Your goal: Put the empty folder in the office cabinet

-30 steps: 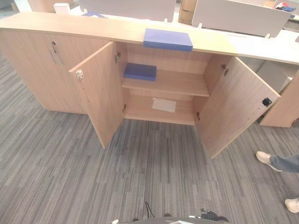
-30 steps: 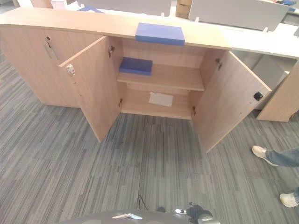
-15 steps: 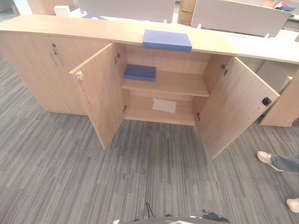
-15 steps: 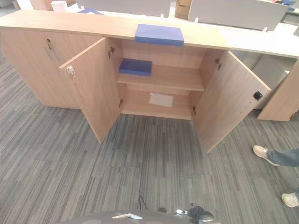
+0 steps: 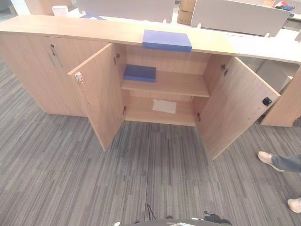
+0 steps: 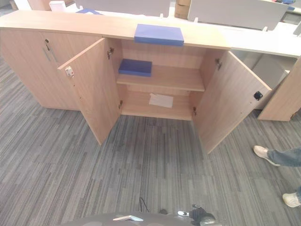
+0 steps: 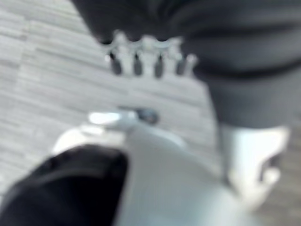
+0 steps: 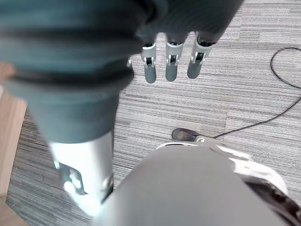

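Note:
A blue folder (image 5: 167, 40) lies flat on top of the low wooden office cabinet (image 5: 70, 29). The cabinet's two middle doors stand open, the left door (image 5: 97, 96) and the right door (image 5: 238, 106) swung out toward me. A second blue folder (image 5: 139, 73) lies on the left of the middle shelf (image 5: 178, 84). A white sheet (image 5: 164, 106) rests on the bottom shelf. My left hand (image 7: 148, 59) hangs over the carpet with straight fingers and holds nothing. My right hand (image 8: 171, 61) also hangs over the carpet, fingers straight and empty.
A person's shoes (image 5: 269, 161) and trouser leg stand on the grey carpet at the right. White desks with grey partitions (image 5: 240, 16) run behind the cabinet. A small white box (image 5: 60, 10) sits at the back left. The left cabinet section (image 5: 51, 70) is closed.
The picture has shifted slightly, so the camera moved. The folders, doors and both hands stand as before.

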Controlling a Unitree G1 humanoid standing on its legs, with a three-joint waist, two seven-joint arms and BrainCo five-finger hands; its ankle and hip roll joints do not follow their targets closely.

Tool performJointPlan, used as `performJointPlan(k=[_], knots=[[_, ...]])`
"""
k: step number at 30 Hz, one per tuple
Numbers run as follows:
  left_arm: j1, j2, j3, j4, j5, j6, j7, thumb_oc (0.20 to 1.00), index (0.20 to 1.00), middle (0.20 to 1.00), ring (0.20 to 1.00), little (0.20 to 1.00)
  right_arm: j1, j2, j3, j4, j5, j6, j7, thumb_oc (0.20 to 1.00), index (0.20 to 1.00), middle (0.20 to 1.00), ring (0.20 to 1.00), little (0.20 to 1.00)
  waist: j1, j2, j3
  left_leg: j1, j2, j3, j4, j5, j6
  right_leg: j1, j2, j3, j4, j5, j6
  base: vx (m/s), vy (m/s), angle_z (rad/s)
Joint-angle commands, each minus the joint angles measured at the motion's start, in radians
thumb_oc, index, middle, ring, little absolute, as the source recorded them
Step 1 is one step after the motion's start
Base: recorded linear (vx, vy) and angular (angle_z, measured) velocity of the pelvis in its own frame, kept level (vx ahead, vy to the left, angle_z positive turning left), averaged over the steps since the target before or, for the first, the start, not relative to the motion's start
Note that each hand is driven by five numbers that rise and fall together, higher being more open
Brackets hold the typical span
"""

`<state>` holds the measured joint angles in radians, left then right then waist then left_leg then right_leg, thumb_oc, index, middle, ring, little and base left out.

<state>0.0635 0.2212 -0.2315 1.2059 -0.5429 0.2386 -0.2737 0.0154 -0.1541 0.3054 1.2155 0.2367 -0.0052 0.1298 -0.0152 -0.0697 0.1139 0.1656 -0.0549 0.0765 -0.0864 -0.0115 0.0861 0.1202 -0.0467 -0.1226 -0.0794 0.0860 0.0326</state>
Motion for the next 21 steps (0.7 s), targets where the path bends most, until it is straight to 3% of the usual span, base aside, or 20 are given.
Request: performJointPlan(k=[1, 3, 4, 6, 8, 9, 11, 13, 15, 16, 21], knots=[[-0.077, -0.037, -0.014, 0.029, 0.023, 0.017, 0.028, 1.0, 1.0, 1.0, 1.0, 1.0, -0.062, -0.063, -0.009, -0.084, 0.015, -0.118, -0.128, 1.0, 1.0, 1.0, 1.0, 1.0, -0.012, 0.079, 0.059, -0.051, -0.017, 0.035, 0.005, -0.069, 0.028, -0.147, 0.009, -0.018, 0.388, -0.127, 0.049, -0.16, 0.054, -0.16], [-0.093, -0.032, -0.027, 0.025, 0.01, 0.002, 0.036, 1.0, 1.0, 1.0, 1.0, 1.0, -0.07, -0.073, 0.001, -0.147, 0.054, -0.135, -0.174, 1.0, 1.0, 1.0, 1.0, 1.0, -0.02, 0.09, 0.109, -0.066, -0.01, 0.04, 0.017, -0.071, 0.046, -0.314, -0.045, -0.035, 0.623, -0.012, 0.087, -0.15, 0.079, -0.28], [-0.095, -0.034, -0.036, 0.026, -0.004, -0.011, 0.031, 1.0, 1.0, 1.0, 1.0, 1.0, -0.069, -0.08, -0.002, -0.168, 0.081, -0.133, -0.182, 1.0, 1.0, 1.0, 1.0, 1.0, -0.028, 0.092, 0.129, -0.055, -0.008, 0.043, 0.015, -0.079, 0.044, -0.361, -0.061, -0.042, 0.636, 0.016, 0.093, 0.0, 0.061, -0.34], [-0.091, -0.037, -0.041, 0.023, -0.02, -0.026, 0.032, 1.0, 1.0, 1.0, 1.0, 1.0, -0.061, -0.086, -0.021, -0.184, 0.107, -0.126, -0.189, 1.0, 1.0, 1.0, 1.0, 1.0, -0.049, 0.086, 0.149, -0.021, -0.011, 0.042, 0.012, -0.1, 0.031, -0.374, -0.052, -0.044, 0.539, 0.015, 0.1, 0.26, -0.046, -0.3], [-0.099, -0.035, -0.042, 0.027, -0.045, -0.036, 0.046, 1.0, 1.0, 1.0, 1.0, 1.0, -0.052, -0.087, -0.04, -0.174, 0.077, -0.133, -0.183, 1.0, 1.0, 1.0, 1.0, 1.0, -0.079, 0.069, 0.164, 0.015, -0.025, 0.023, 0.015, -0.128, 0.02, -0.374, -0.03, -0.035, 0.342, 0.028, 0.108, 0.39, -0.165, -0.07], [-0.107, -0.036, -0.033, 0.039, -0.028, -0.044, 0.046, 1.0, 1.0, 1.0, 1.0, 1.0, -0.045, -0.084, -0.047, -0.156, 0.06, -0.141, -0.172, 1.0, 1.0, 1.0, 1.0, 1.0, -0.093, 0.062, 0.171, 0.041, -0.029, 0.004, 0.02, -0.144, 0.012, -0.367, -0.026, -0.029, 0.173, 0.049, 0.114, 0.3, -0.142, 0.03], [-0.107, -0.033, -0.025, 0.049, -0.008, -0.051, 0.034, 1.0, 1.0, 1.0, 1.0, 1.0, -0.036, -0.082, -0.053, -0.14, 0.042, -0.154, -0.16, 1.0, 1.0, 1.0, 1.0, 1.0, -0.099, 0.06, 0.171, 0.056, -0.03, -0.011, 0.027, -0.152, 0.008, -0.373, -0.026, -0.021, 0.105, 0.065, 0.123, 0.34, -0.141, 0.21], [-0.099, -0.029, -0.016, 0.058, 0.008, -0.058, 0.015, 1.0, 1.0, 1.0, 1.0, 1.0, -0.021, -0.079, -0.063, -0.118, 0.033, -0.165, -0.145, 1.0, 1.0, 1.0, 1.0, 1.0, -0.103, 0.058, 0.172, 0.09, -0.032, -0.02, 0.045, -0.184, 0.009, -0.377, -0.039, -0.028, 0.08, 0.089, 0.135, 0.5, -0.179, 0.33], [-0.076, -0.032, 0.001, 0.059, 0.044, -0.072, 0.006, 1.0, 1.0, 1.0, 1.0, 1.0, -0.004, -0.083, -0.074, -0.104, 0.05, -0.169, -0.134, 1.0, 1.0, 1.0, 1.0, 1.0, -0.1, 0.048, 0.146, 0.132, -0.025, -0.004, 0.055, -0.223, 0.002, -0.329, -0.054, -0.062, 0.077, 0.085, 0.117, 0.59, -0.26, 0.3], [-0.07, -0.035, 0.002, 0.062, 0.053, -0.079, 0.008, 1.0, 1.0, 1.0, 1.0, 1.0, -0.004, -0.086, -0.077, -0.098, 0.053, -0.169, -0.134, 1.0, 1.0, 1.0, 1.0, 1.0, -0.102, 0.048, 0.131, 0.153, -0.015, -0.006, 0.067, -0.248, -0.001, -0.305, -0.047, -0.049, 0.093, 0.068, 0.098, 0.47, -0.243, 0.25], [-0.053, -0.038, 0.012, 0.06, 0.089, -0.114, -0.007, 1.0, 1.0, 1.0, 1.0, 1.0, -0.013, -0.106, -0.08, -0.085, 0.03, -0.17, -0.123, 1.0, 1.0, 1.0, 1.0, 1.0, -0.097, 0.045, 0.087, 0.169, 0.005, 0.008, 0.106, -0.268, -0.03, -0.248, -0.037, -0.034, 0.09, 0.04, 0.067, 0.28, -0.152, 0.21]])
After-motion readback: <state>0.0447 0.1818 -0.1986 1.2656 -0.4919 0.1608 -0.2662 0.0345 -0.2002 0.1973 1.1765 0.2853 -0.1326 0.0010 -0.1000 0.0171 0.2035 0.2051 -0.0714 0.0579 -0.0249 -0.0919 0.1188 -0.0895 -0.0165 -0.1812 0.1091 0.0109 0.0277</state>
